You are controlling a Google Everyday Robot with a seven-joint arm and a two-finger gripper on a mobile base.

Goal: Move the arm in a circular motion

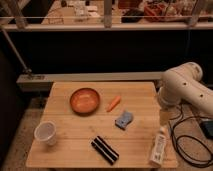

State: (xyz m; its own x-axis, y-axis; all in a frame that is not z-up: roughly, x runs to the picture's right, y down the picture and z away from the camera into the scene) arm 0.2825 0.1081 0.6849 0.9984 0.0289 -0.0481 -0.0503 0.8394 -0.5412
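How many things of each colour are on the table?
Orange: 2 (bowl, carrot)
White: 1 (bottle)
Clear: 1 (cup)
Blue: 1 (small block)
Black: 1 (striped bar)
Total: 6
The gripper of the arm hangs by the right edge of the table, near the bottle.

You get warm, dim light from above: the pale wooden table glows left of the gripper, which hangs at its right edge under the thick white tubular arm, whose upper curve shines. Beyond the gripper lies deep shadow.
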